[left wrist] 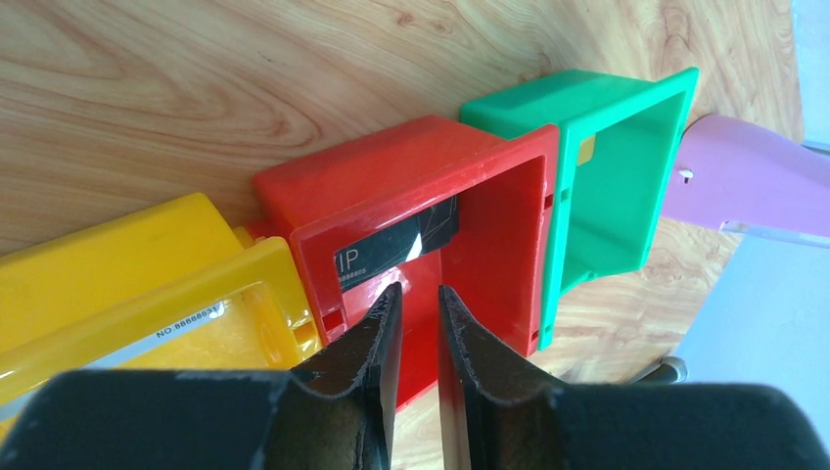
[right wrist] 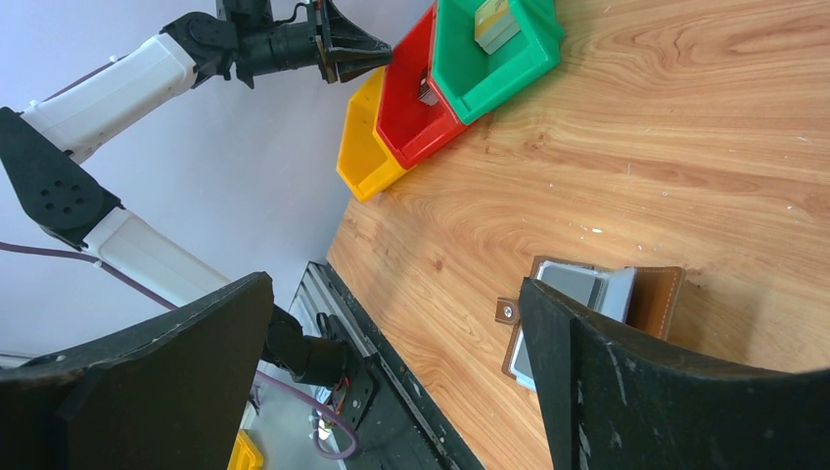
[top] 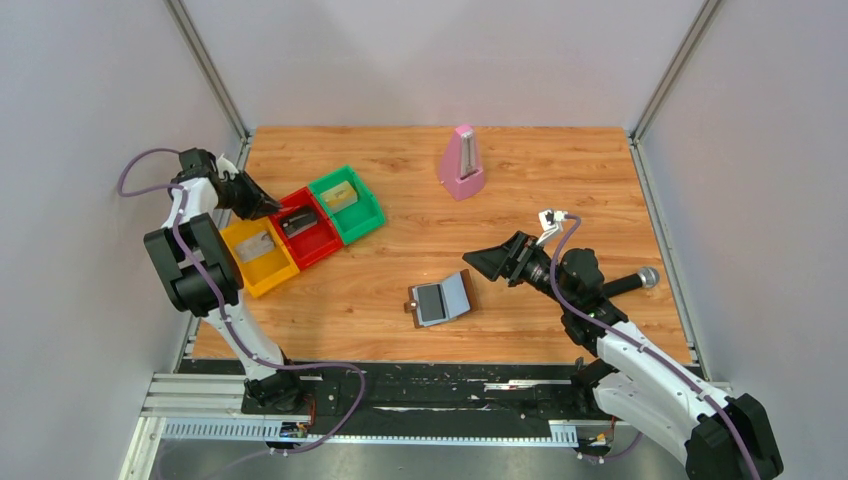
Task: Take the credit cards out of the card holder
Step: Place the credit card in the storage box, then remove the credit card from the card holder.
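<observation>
Inside red tray [left wrist: 391, 166], dark card [left wrist: 401, 243] lettered "IP", yellow tray [left wrist: 108, 259], silver card [left wrist: 181, 328] "NO"

Open card holder [top: 441, 299]; cards [top: 298, 222] in trays [top: 322, 246]

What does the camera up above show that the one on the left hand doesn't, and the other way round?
Overhead only: the open card holder on the table, with the right hand spread wide near it. Only from the left hand: the lettering on the dark card in the red tray and on the grey card in the yellow tray. Both: those two trays, the green tray beside them, and the pink metronome.
</observation>
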Robot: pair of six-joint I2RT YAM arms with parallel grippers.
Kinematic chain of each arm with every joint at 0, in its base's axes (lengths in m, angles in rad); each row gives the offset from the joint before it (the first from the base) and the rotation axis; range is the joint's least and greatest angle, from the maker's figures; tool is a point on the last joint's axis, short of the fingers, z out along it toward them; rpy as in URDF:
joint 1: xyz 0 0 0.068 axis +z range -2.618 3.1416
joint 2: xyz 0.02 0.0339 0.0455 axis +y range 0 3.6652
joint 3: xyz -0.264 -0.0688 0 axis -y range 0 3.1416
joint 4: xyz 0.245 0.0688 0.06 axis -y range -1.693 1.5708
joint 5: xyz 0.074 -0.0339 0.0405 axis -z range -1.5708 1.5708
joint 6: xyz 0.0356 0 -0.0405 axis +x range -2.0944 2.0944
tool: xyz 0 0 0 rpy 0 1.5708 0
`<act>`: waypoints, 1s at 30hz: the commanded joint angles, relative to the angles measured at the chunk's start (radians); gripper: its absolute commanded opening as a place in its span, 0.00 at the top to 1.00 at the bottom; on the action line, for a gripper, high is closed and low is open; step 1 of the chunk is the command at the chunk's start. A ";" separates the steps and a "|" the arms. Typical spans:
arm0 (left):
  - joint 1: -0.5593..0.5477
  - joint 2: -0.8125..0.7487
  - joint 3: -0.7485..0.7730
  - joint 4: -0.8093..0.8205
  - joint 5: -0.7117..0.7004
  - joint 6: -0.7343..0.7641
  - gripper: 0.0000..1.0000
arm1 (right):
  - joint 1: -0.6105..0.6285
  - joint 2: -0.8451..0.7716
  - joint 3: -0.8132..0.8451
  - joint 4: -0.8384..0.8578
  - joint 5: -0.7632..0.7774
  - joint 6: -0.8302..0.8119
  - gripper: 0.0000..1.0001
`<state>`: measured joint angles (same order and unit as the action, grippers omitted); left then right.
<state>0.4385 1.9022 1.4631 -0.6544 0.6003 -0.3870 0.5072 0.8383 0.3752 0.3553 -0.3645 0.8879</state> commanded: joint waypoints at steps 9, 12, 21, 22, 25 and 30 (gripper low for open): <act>-0.083 -0.096 0.061 -0.040 -0.037 0.018 0.71 | -0.002 0.079 0.204 -0.287 0.058 -0.096 0.04; -0.129 -0.153 0.059 -0.080 -0.072 0.026 0.70 | -0.001 0.157 0.285 -0.416 0.036 -0.143 0.06; -0.360 -0.394 -0.058 -0.117 -0.092 0.063 0.69 | 0.120 0.347 0.300 -0.380 0.019 -0.112 0.37; -0.392 -0.411 -0.092 -0.117 -0.096 0.065 0.69 | 0.147 0.373 0.303 -0.372 0.016 -0.109 0.41; -0.464 -0.498 -0.176 -0.108 -0.099 0.071 0.70 | 0.204 0.455 0.314 -0.365 0.020 -0.113 0.47; -0.601 -0.607 -0.373 -0.042 -0.078 0.052 0.71 | 0.237 0.563 0.302 -0.291 0.014 -0.116 0.65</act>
<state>-0.0875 1.3582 1.2049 -0.7387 0.5133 -0.3416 0.7307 1.3514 0.6621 -0.0284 -0.3420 0.7773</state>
